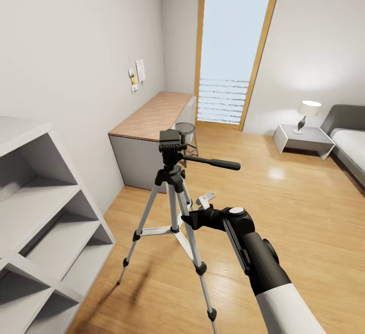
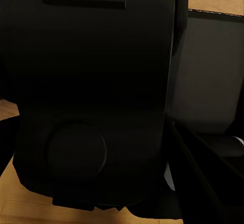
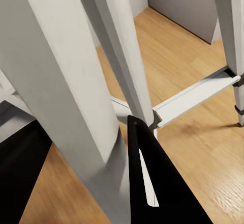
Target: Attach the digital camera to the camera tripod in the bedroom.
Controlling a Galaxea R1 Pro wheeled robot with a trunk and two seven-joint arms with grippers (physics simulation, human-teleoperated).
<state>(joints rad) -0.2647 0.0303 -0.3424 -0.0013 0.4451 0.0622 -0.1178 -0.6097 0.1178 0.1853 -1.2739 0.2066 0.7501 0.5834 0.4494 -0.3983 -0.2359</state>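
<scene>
**A:** What sits closest to the robot?

**B:** Its right arm, white at the forearm and black toward the wrist, reaches forward from the lower edge of the head view. The right gripper ends beside the legs of the camera tripod. A white clip shows at its tip. How far the fingers are spread cannot be told, nor whether they have hold of a leg. In the right wrist view one black finger lies close against the silver-grey legs, with a grey brace crossing behind them.

**A:** And the left gripper?

**B:** The left wrist view is almost all dark black housing, with slivers of wood floor at the edges. Its state cannot be told.

**A:** What does the tripod look like?

**B:** One tripod, standing upright on the light wood floor. It has three silver-grey legs with black joints and feet, and a black head with a long black pan handle pointing toward the right of the head view. The top plate of the head looks bare.

**A:** What surrounds it?

**B:** A grey cube shelf stands at the near left. Behind the tripod is one wood-topped desk against the left wall, with a small wire stool beside it. Farther off is one tall wood-framed window. To the right stand a low side table bearing one lamp, and the edge of a bed.
</scene>
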